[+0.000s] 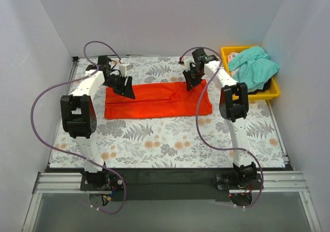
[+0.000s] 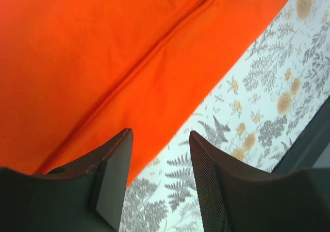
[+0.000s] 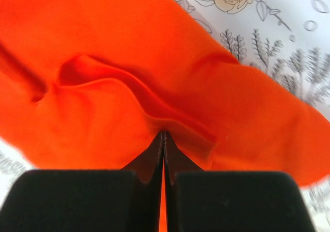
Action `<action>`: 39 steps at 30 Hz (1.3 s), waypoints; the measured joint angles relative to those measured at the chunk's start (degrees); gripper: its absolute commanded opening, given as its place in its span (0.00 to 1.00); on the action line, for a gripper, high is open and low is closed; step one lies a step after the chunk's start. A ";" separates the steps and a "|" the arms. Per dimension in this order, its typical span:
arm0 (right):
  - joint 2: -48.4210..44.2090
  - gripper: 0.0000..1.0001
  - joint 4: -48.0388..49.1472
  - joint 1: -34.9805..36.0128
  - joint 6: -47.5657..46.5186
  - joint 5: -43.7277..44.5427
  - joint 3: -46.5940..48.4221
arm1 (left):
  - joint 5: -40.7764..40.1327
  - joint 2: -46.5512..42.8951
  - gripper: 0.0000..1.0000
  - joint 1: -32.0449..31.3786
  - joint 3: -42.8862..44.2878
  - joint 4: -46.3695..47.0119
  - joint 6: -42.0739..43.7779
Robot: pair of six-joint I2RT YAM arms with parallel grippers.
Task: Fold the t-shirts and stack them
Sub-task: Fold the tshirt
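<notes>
1st t-shirt (image 1: pixel 157 102) mid table (image 1: pixel 170 139); 2nd t-shirt (image 1: pixel 253 67) in bin (image 1: pixel 274 94) back-R

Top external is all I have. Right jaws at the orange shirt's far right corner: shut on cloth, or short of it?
Observer: Shut on cloth. In the right wrist view the right gripper pinches a raised fold of the orange-red t-shirt, and the cloth puckers toward the tips.
Operator: Left side holding too?
Observer: No. In the left wrist view the left gripper has its jaws apart with nothing between them.
</notes>
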 measured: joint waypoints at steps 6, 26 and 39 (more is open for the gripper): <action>5.97 0.01 1.51 0.26 0.00 3.43 3.21 | -0.57 -2.97 0.50 1.90 -1.75 -4.87 3.98; -11.58 0.25 7.43 -0.33 -3.08 6.21 -6.10 | -27.28 -7.45 0.52 -7.17 -18.01 1.77 29.27; -22.01 0.22 3.45 -1.44 -2.93 1.73 -22.05 | -34.77 -5.14 0.06 -8.98 -20.39 1.66 36.54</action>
